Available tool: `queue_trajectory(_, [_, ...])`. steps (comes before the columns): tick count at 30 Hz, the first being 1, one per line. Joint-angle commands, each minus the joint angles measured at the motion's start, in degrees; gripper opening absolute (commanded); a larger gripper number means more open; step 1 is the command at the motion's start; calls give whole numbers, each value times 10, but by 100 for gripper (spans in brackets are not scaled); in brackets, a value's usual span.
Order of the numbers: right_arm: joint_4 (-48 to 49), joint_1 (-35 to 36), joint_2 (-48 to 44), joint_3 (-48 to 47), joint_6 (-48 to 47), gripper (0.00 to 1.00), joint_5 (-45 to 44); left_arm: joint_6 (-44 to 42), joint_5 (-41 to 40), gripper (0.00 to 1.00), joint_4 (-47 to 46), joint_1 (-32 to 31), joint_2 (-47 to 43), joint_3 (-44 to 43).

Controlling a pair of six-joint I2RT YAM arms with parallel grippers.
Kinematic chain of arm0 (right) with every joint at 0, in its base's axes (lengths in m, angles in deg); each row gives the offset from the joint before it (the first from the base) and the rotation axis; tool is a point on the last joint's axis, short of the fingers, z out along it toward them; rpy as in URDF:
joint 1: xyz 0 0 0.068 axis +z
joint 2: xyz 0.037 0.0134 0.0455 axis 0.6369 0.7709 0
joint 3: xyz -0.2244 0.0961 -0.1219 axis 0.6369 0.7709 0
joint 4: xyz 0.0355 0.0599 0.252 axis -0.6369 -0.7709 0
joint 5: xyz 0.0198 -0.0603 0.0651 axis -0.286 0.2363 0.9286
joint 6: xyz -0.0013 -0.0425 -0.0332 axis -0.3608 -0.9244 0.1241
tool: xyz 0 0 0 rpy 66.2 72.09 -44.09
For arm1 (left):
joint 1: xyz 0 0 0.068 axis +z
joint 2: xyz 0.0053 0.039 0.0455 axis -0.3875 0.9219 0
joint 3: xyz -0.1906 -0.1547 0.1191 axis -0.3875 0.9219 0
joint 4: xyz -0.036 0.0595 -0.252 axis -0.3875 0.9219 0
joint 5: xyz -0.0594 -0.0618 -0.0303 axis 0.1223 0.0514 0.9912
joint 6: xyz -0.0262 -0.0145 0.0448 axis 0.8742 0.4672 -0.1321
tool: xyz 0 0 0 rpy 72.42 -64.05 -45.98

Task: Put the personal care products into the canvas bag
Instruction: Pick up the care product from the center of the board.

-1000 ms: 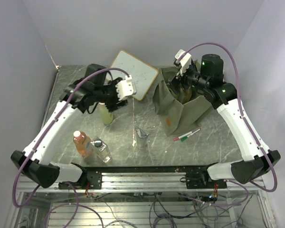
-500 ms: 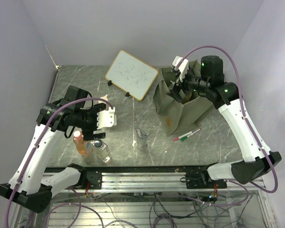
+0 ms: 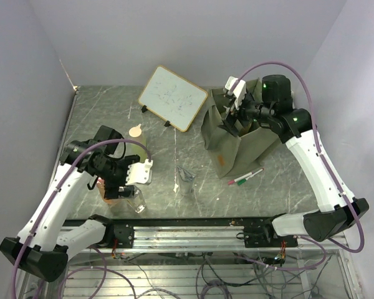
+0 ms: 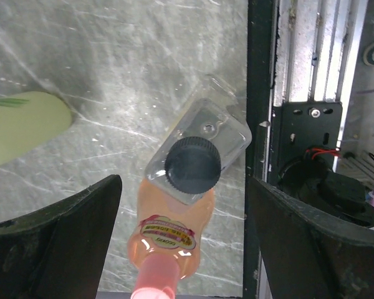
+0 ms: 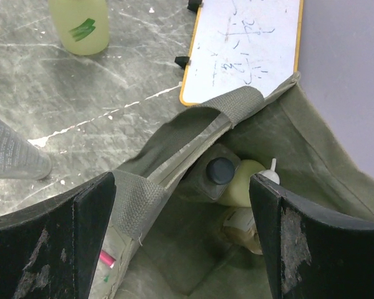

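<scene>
Left gripper (image 4: 184, 230) spread over orange-pink bottle (image 4: 168, 243)
It sits between the fingers, beside a clear square bottle (image 4: 221, 128); right gripper (image 5: 184, 243), also spread, hangs above the bag (image 5: 318, 137).

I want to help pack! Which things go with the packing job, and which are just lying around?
For the job: green bag, orange-pink bottle, clear square bottle, pale-green bottle, clear pouch, bottles already inside.

Just lying about: whiteboard, marker pens.

place: robot lab cell | plain white walls (image 3: 187, 37) | aluminium rail (image 3: 193, 235) | loose cables (image 3: 206, 277)
</scene>
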Motion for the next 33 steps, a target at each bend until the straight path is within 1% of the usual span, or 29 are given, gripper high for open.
queue_trajectory(1, [8, -1, -11, 15, -4, 88, 0, -30, -5, 93, 9, 6, 8, 29])
queue_trajectory(6, [8, -1, -5, 22, -4, 88, 8, -40, -6, 93, -25, 5, 23, 69])
queue_trajectory(9, [6, -1, 0, 21, -3, 88, 13, -41, 4, 89, -40, 4, 39, 84])
queue_trajectory(12, [6, -1, 1, 20, -2, 88, 13, -31, 6, 83, -64, 4, 53, 94])
queue_trajectory(16, [5, -1, 3, 19, -2, 88, 13, -6, 28, 71, -93, 3, 63, 104])
queue_trajectory(18, [5, -1, 3, 19, -2, 88, 12, 3, 46, 62, -99, 3, 66, 103])
queue_trajectory(19, [6, -1, 3, 19, -1, 88, 12, 10, 58, 57, -106, 3, 67, 102])
queue_trajectory(23, [6, -1, 8, 13, 1, 88, 16, 48, 85, 32, -137, 3, 69, 79])
queue_trajectory(27, [5, -1, 12, 7, 6, 88, 22, 134, 84, 9, -205, 3, 75, 52])
queue_trajectory(28, [5, -1, 13, 5, 8, 88, 22, 156, 81, 7, -223, 3, 77, 44])
queue_trajectory(33, [7, -1, 11, 5, 14, 88, 26, 258, 59, 7, -327, 3, 91, 7])
